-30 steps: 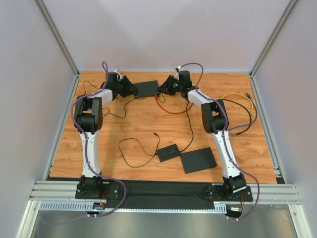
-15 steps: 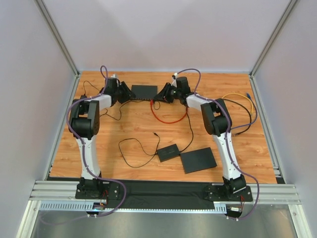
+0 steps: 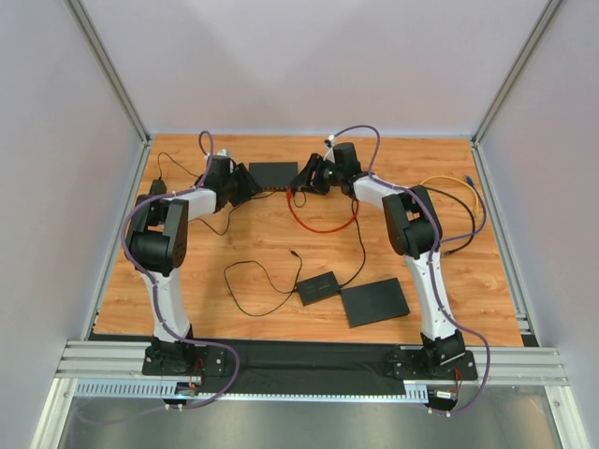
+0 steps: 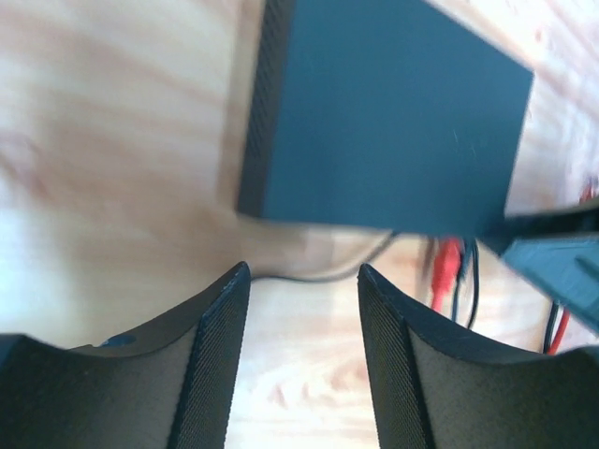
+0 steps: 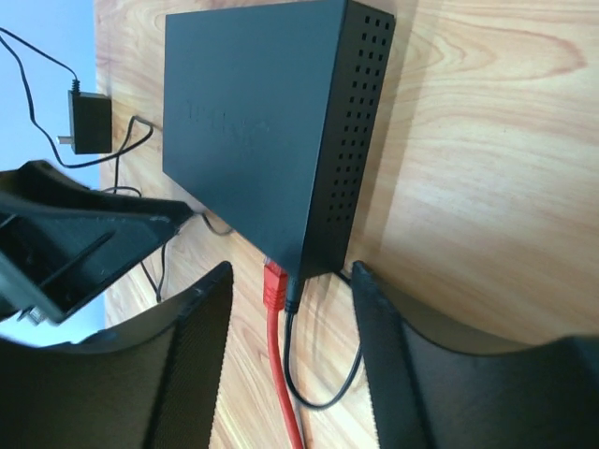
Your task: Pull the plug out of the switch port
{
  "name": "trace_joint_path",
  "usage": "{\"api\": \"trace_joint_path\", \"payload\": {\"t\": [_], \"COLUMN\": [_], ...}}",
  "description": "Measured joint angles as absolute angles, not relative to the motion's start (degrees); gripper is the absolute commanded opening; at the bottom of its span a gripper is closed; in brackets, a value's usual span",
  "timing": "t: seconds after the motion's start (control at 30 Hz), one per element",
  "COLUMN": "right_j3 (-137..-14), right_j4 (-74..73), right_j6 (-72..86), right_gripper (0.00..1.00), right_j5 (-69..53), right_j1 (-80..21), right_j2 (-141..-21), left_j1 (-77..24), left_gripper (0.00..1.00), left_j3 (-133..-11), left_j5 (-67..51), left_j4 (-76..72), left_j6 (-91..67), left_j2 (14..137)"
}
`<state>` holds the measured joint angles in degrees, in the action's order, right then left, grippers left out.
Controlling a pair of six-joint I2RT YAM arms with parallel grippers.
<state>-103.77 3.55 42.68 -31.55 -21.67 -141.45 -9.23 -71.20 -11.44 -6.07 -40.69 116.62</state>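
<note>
Far middle of wooden counter (image 3: 262, 234): black rectangular switch box (image 3: 273, 174), lying between both arms. Seated in switch's front edge near corner: red plug (image 5: 273, 283) on red cable (image 5: 281, 393), thin black cable (image 5: 323, 406) just beside. On right gripper (image 5: 292, 273), fingers (image 5: 192, 365) spread wide, plug between tips, untouched. On left gripper (image 4: 301, 276), fingers (image 4: 211, 365) wide, holding nothing; switch corner just beyond tips.

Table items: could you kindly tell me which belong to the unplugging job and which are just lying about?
Job: switch, red plug, red cable, right gripper, left gripper.

Lying about: black box, black pad, yellow cable, power adapter.
</note>
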Motion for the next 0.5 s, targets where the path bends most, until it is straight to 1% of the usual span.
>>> {"api": "trace_joint_path", "payload": {"t": [0.13, 0.23, 0.33, 0.37, 0.5], "right_j3": [-101.84, -100.49, -97.82, -96.97, -95.29], "right_j4": [2.20, 1.58, 0.47, -0.01, -0.08], "right_j6": [40.66, 40.10, 39.62, 39.53, 39.53], "right_gripper": [0.57, 0.55, 0.49, 0.46, 0.40], "right_j5": [-30.26, -29.47, -28.56, -28.42, -28.47], "right_j1": [-21.67, -21.67, -21.67, -21.67, -21.67], "right_j2": [-139.31, -138.15, -136.03, -135.33, -133.97], "left_j1": [-11.00, -11.64, -11.88, -11.90, -12.16], "left_gripper": [0.61, 0.60, 0.58, 0.56, 0.48], "left_j3": [-68.42, -69.06, -73.58, -76.03, -87.11], "left_j5": [-8.27, -7.33, -11.14, -13.04, -20.73], "left_j4": [-6.13, -6.57, -6.61, -6.66, -6.11], "left_j6": [-39.24, -36.10, -32.45, -31.24, -28.05], "left_j2": [112.53, 110.56, 111.35, 112.16, 118.06]}}
